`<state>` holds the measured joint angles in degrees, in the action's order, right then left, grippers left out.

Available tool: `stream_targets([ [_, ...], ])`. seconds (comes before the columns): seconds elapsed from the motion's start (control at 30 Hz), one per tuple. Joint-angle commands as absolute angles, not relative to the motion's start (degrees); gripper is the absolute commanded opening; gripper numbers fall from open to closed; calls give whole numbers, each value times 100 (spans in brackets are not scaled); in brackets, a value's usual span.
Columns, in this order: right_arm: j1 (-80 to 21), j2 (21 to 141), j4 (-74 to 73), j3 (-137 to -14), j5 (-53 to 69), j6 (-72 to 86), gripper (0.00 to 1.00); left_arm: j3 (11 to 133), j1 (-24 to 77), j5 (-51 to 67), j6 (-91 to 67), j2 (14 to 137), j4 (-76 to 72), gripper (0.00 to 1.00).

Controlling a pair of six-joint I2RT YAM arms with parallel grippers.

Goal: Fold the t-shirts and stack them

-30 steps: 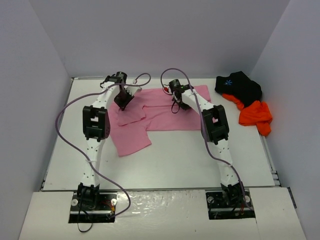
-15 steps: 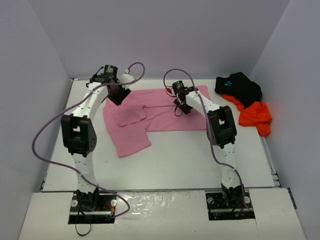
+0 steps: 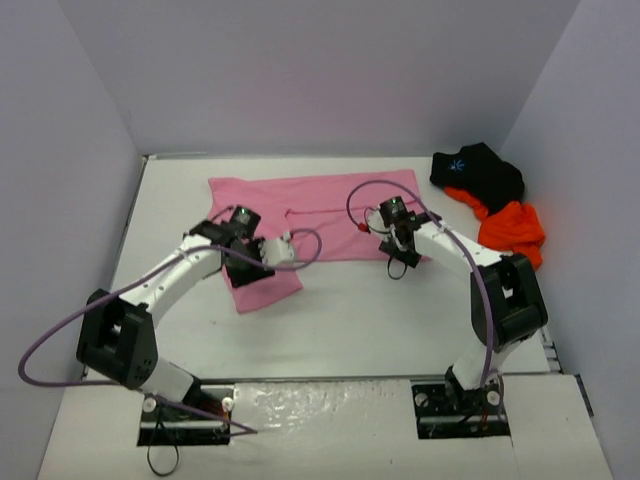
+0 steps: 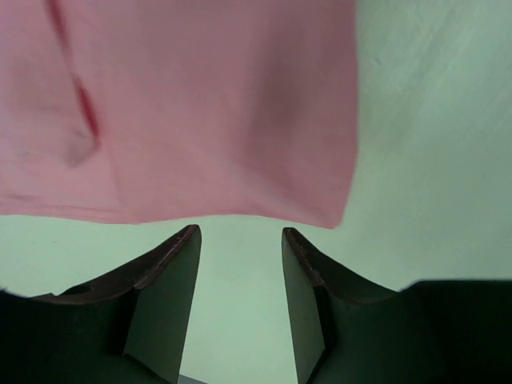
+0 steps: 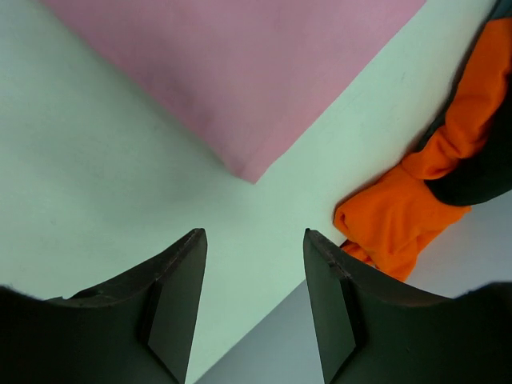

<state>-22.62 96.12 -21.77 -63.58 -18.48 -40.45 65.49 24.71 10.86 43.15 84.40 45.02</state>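
The pink t-shirt (image 3: 320,215) lies spread flat at the back middle of the table, with one flap (image 3: 265,285) reaching toward the near left. My left gripper (image 3: 252,268) hovers over that flap, open. In the left wrist view only bare table shows between its fingers (image 4: 164,296), and the pink hem (image 4: 200,104) lies just beyond them. My right gripper (image 3: 403,256) is open at the shirt's near right corner (image 5: 248,164), holding nothing. The black t-shirt (image 3: 480,170) and the orange t-shirt (image 3: 512,228) lie bunched together at the back right.
The white table (image 3: 360,320) is boxed in by grey walls on the left, back and right. The right wall's foot (image 5: 304,352) lies close to the right gripper's view. A purple cable (image 3: 60,330) loops out from the left arm.
Both grippers have opened and let go of the pink t-shirt. Both arms have drawn back from its far part toward the near edge. The shirt now lies flatter and wider.
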Motion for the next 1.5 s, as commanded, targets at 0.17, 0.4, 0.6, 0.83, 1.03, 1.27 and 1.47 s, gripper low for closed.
stream_targets([
  [0.17, -2056, 9512, -1219, -5640, -2119, -4333, 48, 5374, 2710, 238, 4457, 7856, 3311, 41],
  [0.4, -2030, 9644, -924, -5472, -2224, -4305, 48, 5211, 2919, 297, 4360, 7819, 3275, 41],
  [0.6, -2021, 9748, -746, -5494, -2357, -4298, 49, 5182, 3235, 297, 4194, 7619, 3551, 37],
  [0.83, -2010, 9910, -675, -5640, -2474, -4258, 49, 4642, 3254, 55, 4405, 7392, 3650, 29],
  [1.03, -2013, 9905, -673, -5770, -2505, -4205, 49, 4254, 3288, -128, 4565, 7396, 3507, 29],
  [1.27, -2031, 9955, -668, -5798, -2522, -4133, 49, 4089, 3319, -136, 4530, 7356, 3374, 30],
  [1.47, -2106, 9949, -675, -5810, -2537, -4018, 49, 3821, 3315, -272, 4642, 7470, 2960, 33],
])
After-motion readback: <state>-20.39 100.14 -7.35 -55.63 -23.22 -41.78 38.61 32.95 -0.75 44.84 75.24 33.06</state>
